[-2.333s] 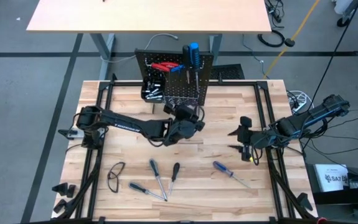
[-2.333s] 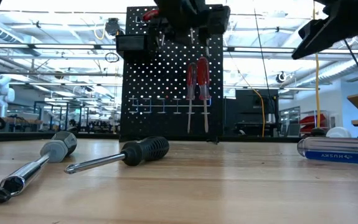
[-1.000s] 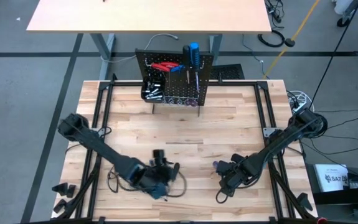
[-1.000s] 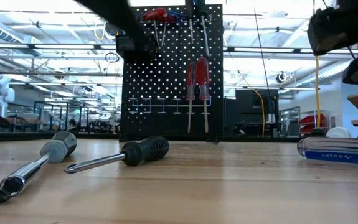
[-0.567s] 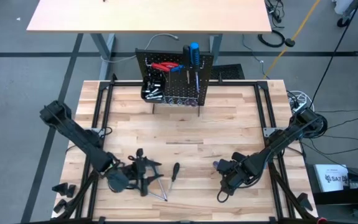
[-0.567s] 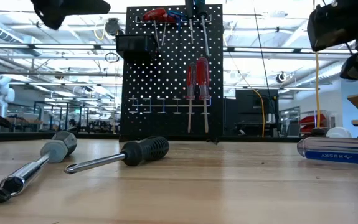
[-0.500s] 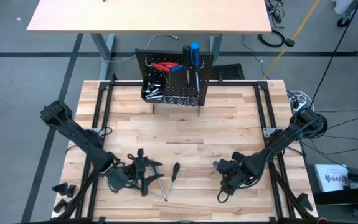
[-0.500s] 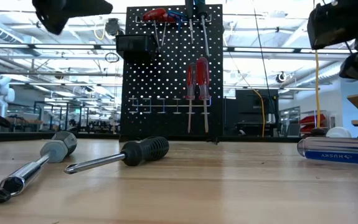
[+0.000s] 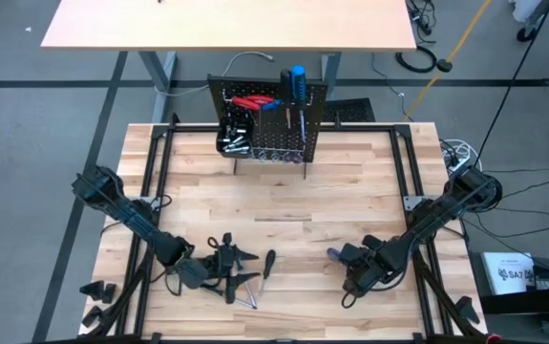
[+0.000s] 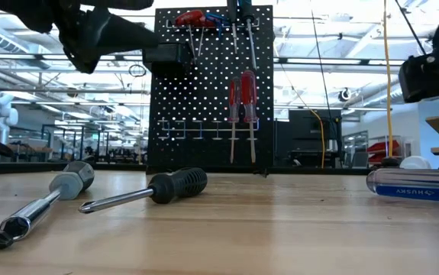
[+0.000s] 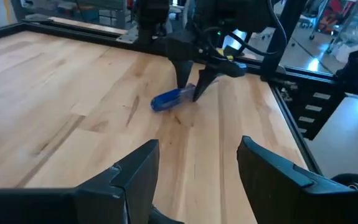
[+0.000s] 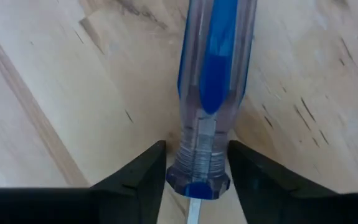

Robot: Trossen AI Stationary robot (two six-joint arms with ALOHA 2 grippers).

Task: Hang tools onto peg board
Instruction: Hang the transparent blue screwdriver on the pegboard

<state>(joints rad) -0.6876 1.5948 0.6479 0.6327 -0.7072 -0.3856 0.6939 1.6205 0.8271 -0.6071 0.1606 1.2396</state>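
The right gripper (image 12: 191, 180) straddles the clear blue-cored plastic screwdriver (image 12: 213, 81) at its handle's shaft end, fingers either side; a firm clench I cannot tell. The pick-up looks to be the step in hand: next, close fully and lift toward the left gripper. The left gripper (image 9: 228, 269) hangs spread and empty above the black-handled screwdrivers (image 9: 266, 264).

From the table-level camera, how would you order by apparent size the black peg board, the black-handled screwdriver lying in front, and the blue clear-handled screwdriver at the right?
1. Peg board, by far the largest.
2. Black-handled screwdriver.
3. Blue clear-handled screwdriver; only part shows, and its distance from the camera differs, so ranks two and three are unsure.

floor: grey (image 9: 45, 143) | second table (image 9: 226, 24): tan | ceiling lights (image 10: 334, 53): bright
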